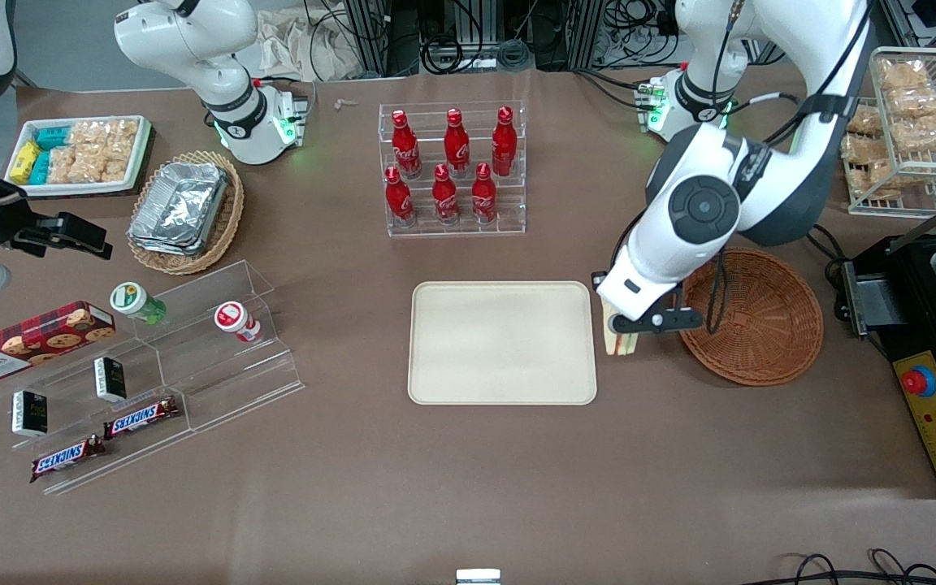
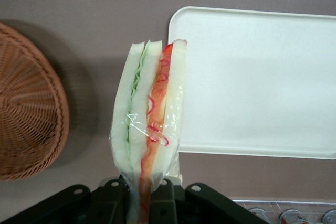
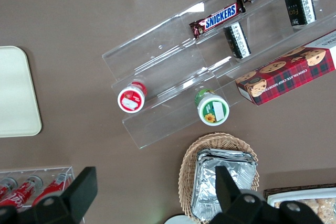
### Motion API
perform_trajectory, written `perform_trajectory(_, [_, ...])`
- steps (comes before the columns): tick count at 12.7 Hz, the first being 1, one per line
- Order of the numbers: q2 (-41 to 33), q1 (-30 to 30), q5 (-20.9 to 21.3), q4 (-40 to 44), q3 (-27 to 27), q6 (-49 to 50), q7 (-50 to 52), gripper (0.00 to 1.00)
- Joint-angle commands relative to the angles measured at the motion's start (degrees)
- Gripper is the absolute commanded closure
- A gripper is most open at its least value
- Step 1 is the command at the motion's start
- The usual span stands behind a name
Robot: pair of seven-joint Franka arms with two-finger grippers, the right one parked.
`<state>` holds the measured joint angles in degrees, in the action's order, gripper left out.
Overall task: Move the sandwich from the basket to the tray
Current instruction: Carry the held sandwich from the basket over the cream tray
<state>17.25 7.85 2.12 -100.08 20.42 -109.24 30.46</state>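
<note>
The triangular white-bread sandwich (image 2: 149, 124), wrapped in clear film, is held clamped by the black two-finger gripper (image 2: 140, 192) between the flat cream-beige tray (image 1: 503, 342) and the round reddish-brown wicker basket (image 1: 760, 329). Farther off, a clear rack of red bottles (image 1: 452, 166) is seen.

One sandwich (image 2: 149, 119), one tray (image 1: 502, 342), two wicker baskets (image 1: 760, 325), six red bottles (image 1: 445, 166), two Snickers bars (image 1: 141, 417).

I see the brown table (image 1: 452, 471) carrying the tray (image 1: 502, 342) at its middle, the basket (image 1: 760, 329) near it toward the working arm's end; the gripper (image 1: 624, 340) hangs between them, clamped on the sandwich (image 2: 149, 119). A bottle rack (image 1: 453, 171) stands farther from the front camera; a foil basket (image 1: 185, 211), snack tray (image 1: 78, 154) and clear shelf (image 1: 192, 357) sit toward the parked arm's end.
</note>
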Motion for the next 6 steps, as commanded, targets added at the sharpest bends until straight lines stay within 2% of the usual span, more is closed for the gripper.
perform_trajectory(1, [6.56,1.72,0.78,3.84,-0.03,-2.37,-1.54,1.0])
perform_trajectory(3, [9.55,4.17,1.83,3.66,-0.21,-6.14,-0.15,1.0])
perform_trajectory(6, [13.5,5.42,6.05,3.4,-0.21,-9.58,2.85,1.0])
